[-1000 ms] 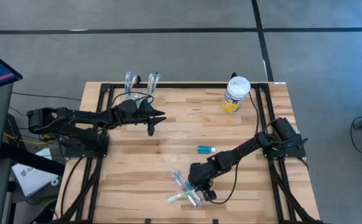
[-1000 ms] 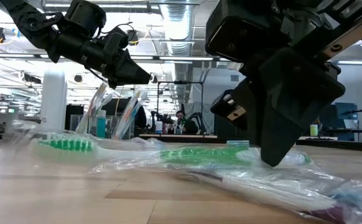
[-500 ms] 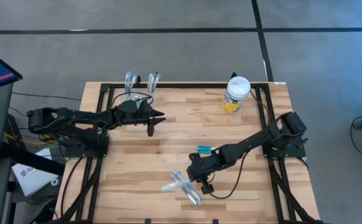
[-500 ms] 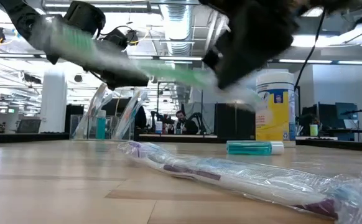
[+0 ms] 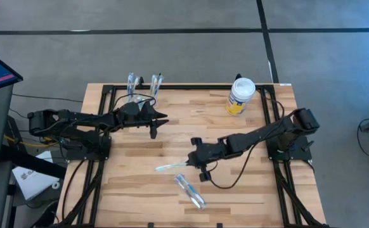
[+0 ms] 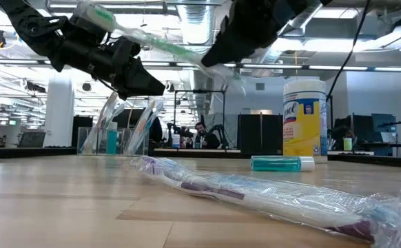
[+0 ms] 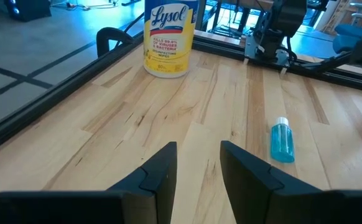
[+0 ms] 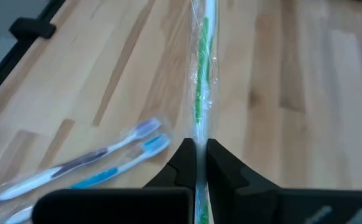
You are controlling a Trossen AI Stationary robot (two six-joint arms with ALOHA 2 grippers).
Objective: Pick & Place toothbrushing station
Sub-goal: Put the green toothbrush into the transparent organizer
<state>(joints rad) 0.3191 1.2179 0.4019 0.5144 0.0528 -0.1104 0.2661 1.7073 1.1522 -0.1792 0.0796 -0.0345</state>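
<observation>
Slim green toothbrush [image 8: 201, 81] in crinkly clear wrap, pinched by right gripper [image 8: 197, 155].

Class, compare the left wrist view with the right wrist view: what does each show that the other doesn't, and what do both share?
Only the left wrist view shows the Lysol jar, the teal-blue tube and the left gripper, open and empty. Only the right wrist view shows the right gripper shut on the wrapped green toothbrush, above a wrapped pair of toothbrushes lying on the table. Both show the wooden table.

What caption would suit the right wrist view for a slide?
Right gripper shut on a wrapped green toothbrush, held above the wooden table where two wrapped toothbrushes lie.
</observation>
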